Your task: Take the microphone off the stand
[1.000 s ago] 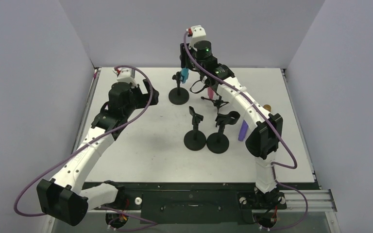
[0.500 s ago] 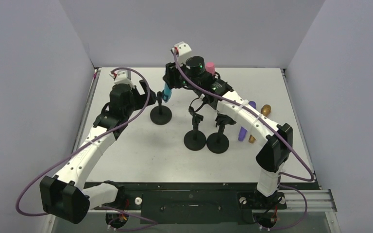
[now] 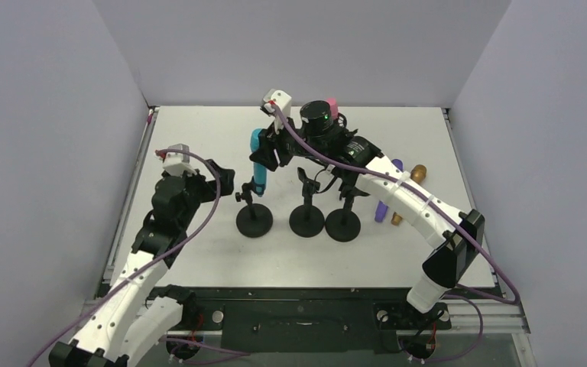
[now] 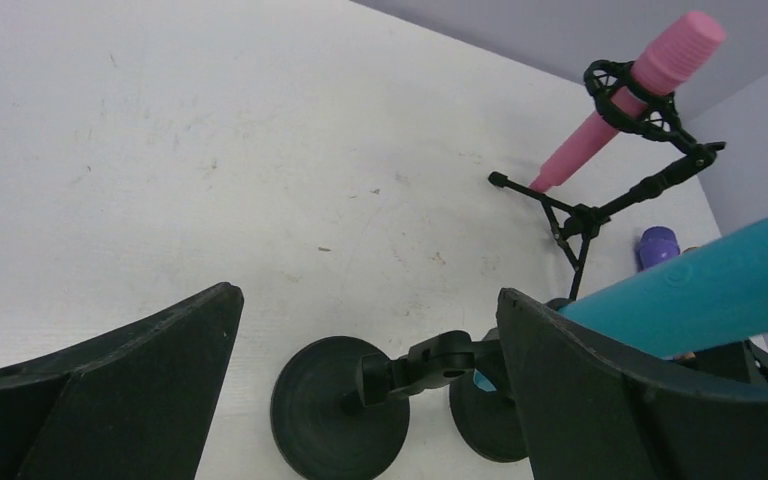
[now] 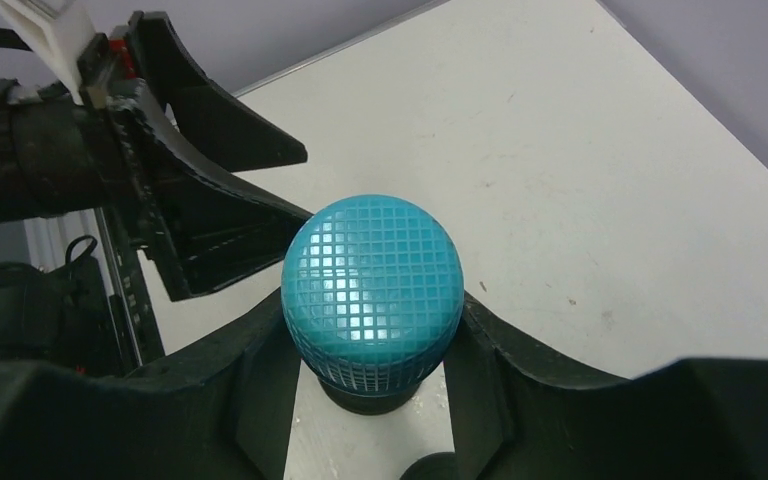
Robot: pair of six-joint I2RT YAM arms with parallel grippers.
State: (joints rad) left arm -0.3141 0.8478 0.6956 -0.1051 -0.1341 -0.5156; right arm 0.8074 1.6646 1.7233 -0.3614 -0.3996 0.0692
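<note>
My right gripper [image 3: 266, 155] is shut on the head of a teal microphone [image 3: 257, 164], which hangs tilted with its lower end at the clip of a black round-base stand [image 3: 254, 220]. In the right wrist view the teal mesh head [image 5: 372, 285] sits tight between my right gripper [image 5: 374, 335] fingers. My left gripper [image 3: 228, 180] is open beside the stand's clip. In the left wrist view the left gripper [image 4: 370, 295] brackets the clip [image 4: 438, 364] and base [image 4: 332, 412] without touching. The teal body [image 4: 700, 288] runs behind the right finger, which hides whether it sits in the clip.
Two empty round-base stands [image 3: 306, 219] [image 3: 342, 225] stand just right of the held one. A pink microphone [image 4: 650, 72] rests in a tripod stand [image 4: 580, 222] at the back. A purple microphone [image 3: 383, 209] and a gold one [image 3: 419, 171] lie on the right of the table.
The right gripper carried the teal microphone from the back toward the near left, and the stand came with it. The left gripper drew back toward the front beside it.
</note>
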